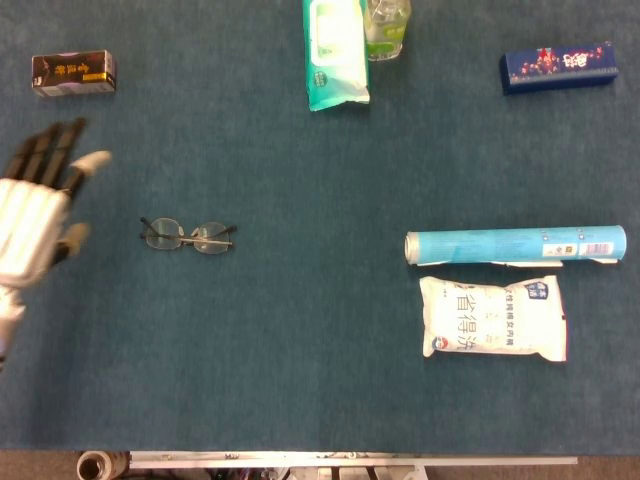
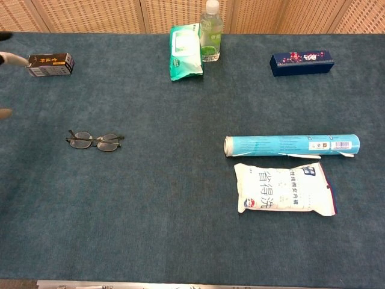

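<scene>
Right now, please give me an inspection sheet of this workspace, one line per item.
Surface: dark teal cloth-covered table.
Job's things: thin wire-framed glasses, lying flat, released.
Clutter: dark small box; green wipes pack; clear plastic bottle; blue long box; light blue tube; white printed pouch.
Hands: left hand apart from the glasses, fingers spread, empty; right not in view.
Cables: nothing seen.
Surroundings: woven panels behind.
</scene>
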`<action>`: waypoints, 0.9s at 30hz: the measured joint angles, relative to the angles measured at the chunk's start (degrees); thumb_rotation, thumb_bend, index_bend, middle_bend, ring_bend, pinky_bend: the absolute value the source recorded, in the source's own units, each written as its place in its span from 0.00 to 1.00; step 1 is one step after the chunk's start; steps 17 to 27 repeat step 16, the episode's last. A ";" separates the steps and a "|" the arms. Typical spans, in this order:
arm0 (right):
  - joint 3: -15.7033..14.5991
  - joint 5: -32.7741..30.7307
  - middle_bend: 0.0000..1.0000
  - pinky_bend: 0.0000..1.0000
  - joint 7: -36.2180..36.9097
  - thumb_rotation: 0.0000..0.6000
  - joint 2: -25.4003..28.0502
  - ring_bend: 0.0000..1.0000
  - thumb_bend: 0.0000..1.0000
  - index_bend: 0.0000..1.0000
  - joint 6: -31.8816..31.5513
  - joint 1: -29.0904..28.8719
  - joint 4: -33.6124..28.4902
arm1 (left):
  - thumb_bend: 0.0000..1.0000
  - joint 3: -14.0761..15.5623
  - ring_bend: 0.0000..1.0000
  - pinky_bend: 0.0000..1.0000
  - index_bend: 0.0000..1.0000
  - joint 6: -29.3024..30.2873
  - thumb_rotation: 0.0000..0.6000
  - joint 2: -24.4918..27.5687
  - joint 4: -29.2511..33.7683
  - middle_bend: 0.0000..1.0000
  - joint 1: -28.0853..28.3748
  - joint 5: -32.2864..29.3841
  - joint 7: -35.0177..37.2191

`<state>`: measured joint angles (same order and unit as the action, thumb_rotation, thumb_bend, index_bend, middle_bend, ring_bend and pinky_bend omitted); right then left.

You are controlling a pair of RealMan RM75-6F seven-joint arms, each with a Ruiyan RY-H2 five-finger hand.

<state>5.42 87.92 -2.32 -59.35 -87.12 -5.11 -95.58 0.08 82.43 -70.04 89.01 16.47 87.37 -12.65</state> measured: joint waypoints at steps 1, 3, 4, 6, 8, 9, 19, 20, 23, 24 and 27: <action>0.03 -0.23 0.37 0.37 -0.24 1.00 -0.18 0.22 0.32 0.39 0.20 -0.09 0.14 | 0.20 0.19 0.00 0.12 0.20 0.60 1.00 0.67 0.45 0.00 -0.85 -0.30 -0.46; 0.08 -0.54 0.37 0.37 -0.58 1.00 -0.45 0.22 0.32 0.39 0.46 -0.21 0.35 | 0.20 0.60 0.00 0.12 0.20 1.82 1.00 1.52 0.78 0.00 -2.39 -0.87 -0.94; 0.09 -0.70 0.37 0.37 -0.80 1.00 -0.61 0.22 0.32 0.39 0.68 -0.30 0.49 | 0.20 0.73 0.00 0.12 0.20 2.23 1.00 1.65 0.73 0.00 -2.87 -0.98 -1.03; 0.09 -0.93 0.37 0.37 -1.18 1.00 -0.89 0.22 0.32 0.39 1.02 -0.45 0.73 | 0.20 0.88 0.00 0.12 0.20 3.07 1.00 1.68 0.20 0.00 -3.80 -1.09 -1.00; 0.07 -1.20 0.37 0.37 -1.67 1.00 -1.25 0.22 0.32 0.39 1.44 -0.62 1.00 | 0.20 0.90 0.00 0.12 0.20 3.87 1.00 1.54 -0.46 0.00 -4.48 -1.06 -0.55; 0.06 -1.34 0.37 0.37 -1.90 1.00 -1.40 0.22 0.32 0.39 1.64 -0.69 1.12 | 0.20 0.89 0.00 0.12 0.20 4.50 1.00 1.35 -1.01 0.00 -4.92 -0.97 -0.09; 0.14 -3.11 0.37 0.37 -3.26 1.00 -2.60 0.22 0.32 0.39 3.50 -1.34 2.25 | 0.20 0.29 0.00 0.12 0.20 8.08 1.00 -0.88 -6.58 0.00 -7.60 -0.98 1.87; 0.14 -3.11 0.37 0.37 -3.26 1.00 -2.60 0.22 0.32 0.39 3.50 -1.34 2.25 | 0.20 0.29 0.00 0.12 0.20 8.08 1.00 -0.88 -6.58 0.00 -7.60 -0.98 1.87; 0.14 -3.11 0.37 0.37 -3.26 1.00 -2.60 0.22 0.32 0.39 3.50 -1.34 2.25 | 0.20 0.29 0.00 0.12 0.20 8.08 1.00 -0.88 -6.58 0.00 -7.60 -0.98 1.87; 0.14 -3.11 0.37 0.37 -3.26 1.00 -2.60 0.22 0.32 0.39 3.50 -1.34 2.25 | 0.20 0.29 0.00 0.12 0.20 8.08 1.00 -0.88 -6.58 0.00 -7.60 -0.98 1.87; 0.14 -3.11 0.37 0.37 -3.26 1.00 -2.60 0.22 0.32 0.39 3.50 -1.34 2.25 | 0.20 0.29 0.00 0.12 0.20 8.08 1.00 -0.88 -6.58 0.00 -7.60 -0.98 1.87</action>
